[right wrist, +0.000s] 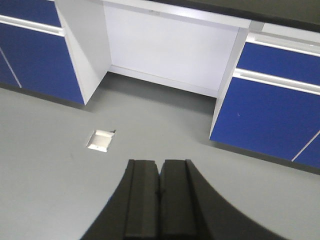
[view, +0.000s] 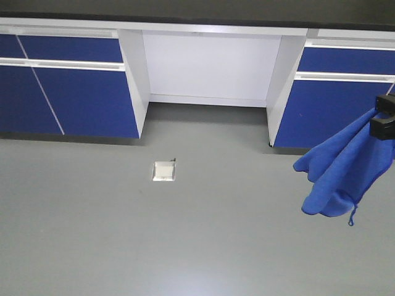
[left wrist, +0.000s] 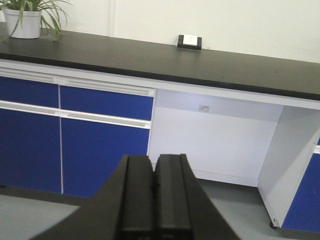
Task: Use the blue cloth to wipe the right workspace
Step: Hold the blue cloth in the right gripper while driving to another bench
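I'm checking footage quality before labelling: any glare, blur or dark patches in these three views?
Front view: even, soft light; blue cloth sharp, cut off by the right edge. Left wrist view: wall washed out, left hand close, dark, slightly soft. Right wrist view: right hand equally dark, floor plate bright with mild glare.

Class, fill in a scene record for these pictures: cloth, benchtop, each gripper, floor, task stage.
cloth: blue cloth hangs in folds from a black part at the front view's right edge
benchtop: black benchtop carries a socket box and a potted plant
left gripper: jaws together, nothing between, facing the bench
right gripper: jaws together, no cloth seen, over the floor
floor: grey floor with a small square plate
task stage: wiping not begun
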You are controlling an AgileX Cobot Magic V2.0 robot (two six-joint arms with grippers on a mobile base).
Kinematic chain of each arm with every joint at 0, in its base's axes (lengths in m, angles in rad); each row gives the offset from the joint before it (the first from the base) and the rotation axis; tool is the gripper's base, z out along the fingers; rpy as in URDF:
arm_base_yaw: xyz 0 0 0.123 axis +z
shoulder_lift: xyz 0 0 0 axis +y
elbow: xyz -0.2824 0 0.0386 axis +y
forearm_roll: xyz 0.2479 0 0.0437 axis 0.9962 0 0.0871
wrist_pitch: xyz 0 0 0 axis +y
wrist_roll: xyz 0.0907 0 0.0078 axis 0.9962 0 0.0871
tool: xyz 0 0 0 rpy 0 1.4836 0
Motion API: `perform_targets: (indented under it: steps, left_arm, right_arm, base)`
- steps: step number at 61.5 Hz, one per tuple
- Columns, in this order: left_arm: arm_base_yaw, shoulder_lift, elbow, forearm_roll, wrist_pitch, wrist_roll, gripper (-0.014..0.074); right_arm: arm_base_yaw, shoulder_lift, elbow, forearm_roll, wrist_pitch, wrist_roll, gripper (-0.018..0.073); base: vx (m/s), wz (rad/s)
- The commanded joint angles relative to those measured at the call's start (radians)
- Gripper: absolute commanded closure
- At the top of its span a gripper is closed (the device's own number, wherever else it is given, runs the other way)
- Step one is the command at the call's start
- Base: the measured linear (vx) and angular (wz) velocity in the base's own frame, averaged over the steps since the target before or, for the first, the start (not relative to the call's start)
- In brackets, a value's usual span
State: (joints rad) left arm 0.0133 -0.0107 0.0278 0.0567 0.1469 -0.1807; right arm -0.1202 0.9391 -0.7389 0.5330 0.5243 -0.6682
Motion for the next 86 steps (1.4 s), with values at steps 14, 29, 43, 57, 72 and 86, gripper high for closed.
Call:
perform_targets:
  steps: [14, 29, 43, 57, 72, 86]
  left_arm:
    - [-0.001, -0.015, 0.031, -0.006, -0.082, -0.008, 0.0602]
    - [-0.001, -0.015, 0.031, -0.006, -0.082, -0.008, 0.0602]
    - [-0.001, -0.015, 0.031, -0.006, -0.082, -0.008, 0.0602]
    - [-0.001, -0.015, 0.031, -0.006, -0.082, -0.008, 0.0602]
    - [-0.001, -0.015, 0.031, -0.006, -0.082, -0.008, 0.0602]
    - [-0.001, -0.015, 0.031, -0.006, -0.082, -0.008, 0.0602]
  right_arm:
    - [0.000, -0.013, -0.028, 0.021, -0.060, -0.004, 0.0559]
    - [0.000, -0.013, -0.028, 0.021, -0.060, -0.004, 0.0559]
    - [0.000, -0.013, -0.028, 0.021, -0.060, -0.004, 0.0559]
    - [0.000, -0.013, -0.028, 0.021, -0.060, -0.004, 0.0559]
    - [0.000, -0.013, -0.028, 0.021, -0.060, -0.004, 0.0559]
    - [0.000, -0.013, -0.028, 0.021, -0.060, -0.004, 0.0559]
  base:
    - [0.38, -0.09]
    - [0.39, -0.09]
    - [0.40, -0.08]
    - [0.39, -0.07]
    - [0.38, -0.01]
    - [0.36, 0.00]
